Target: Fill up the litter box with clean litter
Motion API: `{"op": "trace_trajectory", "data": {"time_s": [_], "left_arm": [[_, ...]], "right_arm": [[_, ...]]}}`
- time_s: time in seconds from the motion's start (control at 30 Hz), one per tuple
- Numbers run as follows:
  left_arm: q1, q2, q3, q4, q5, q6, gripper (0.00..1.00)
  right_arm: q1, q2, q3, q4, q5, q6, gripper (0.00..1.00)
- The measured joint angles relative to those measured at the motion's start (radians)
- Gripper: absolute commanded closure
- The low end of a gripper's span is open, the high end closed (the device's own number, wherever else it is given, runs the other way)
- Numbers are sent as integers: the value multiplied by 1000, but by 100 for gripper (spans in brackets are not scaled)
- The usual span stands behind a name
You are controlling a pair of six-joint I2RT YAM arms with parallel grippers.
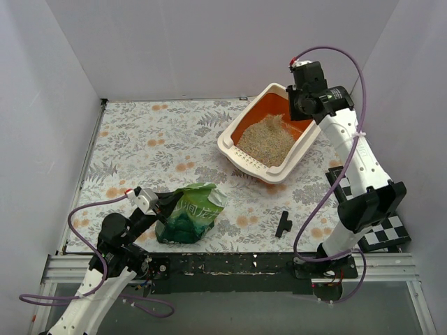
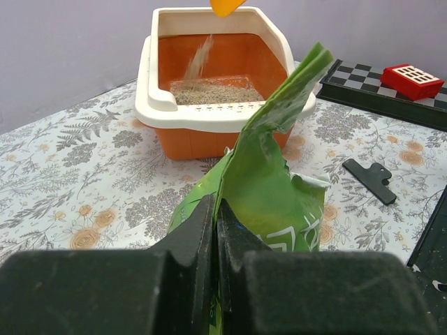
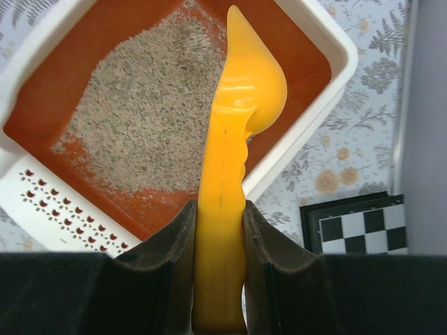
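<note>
The litter box (image 1: pixel 225 142), cream-white outside and orange inside, sits at the back right with its slotted edge toward the front. A pile of clean litter (image 1: pixel 265 139) lies inside it. My right gripper (image 1: pixel 302 98) hovers over the box's far corner, shut on the handle of a yellow-orange scoop (image 3: pixel 241 105) tipped over the litter (image 3: pixel 140 118). In the left wrist view a thin stream of litter (image 2: pixel 199 59) falls from the scoop tip (image 2: pixel 225 5). My left gripper (image 1: pixel 162 204) is shut on the torn top edge of the green bag (image 1: pixel 190 213) and holds it upright (image 2: pixel 269 174).
A black clip (image 1: pixel 283 223) lies on the floral tablecloth to the right of the bag. A chessboard (image 1: pixel 380 223) lies at the right edge, with a red box (image 2: pixel 413 80) on it. White walls close in the table on three sides.
</note>
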Motion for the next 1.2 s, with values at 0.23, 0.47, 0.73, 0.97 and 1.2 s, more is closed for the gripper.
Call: {"op": "trace_trajectory", "data": {"time_s": [0.23,0.47,0.73,0.97,1.2], "left_arm": [[0,7,0,4,26,-12,100],[0,61,26,3,64,-19,100],[0,198,91,65,166,-36,100],[0,306,127,118,238,-66,100],[0,310,141,148,264,-93,100]], "right_arm": [[161,-19,15,-13,117,-68,99],[209,-241,-108,119,-157,-2,99],[255,-337,-507,447,-511,180,99],[348,-51,-512,612,-637,224,99],[386,187,-470,752,-696,255,96]]}}
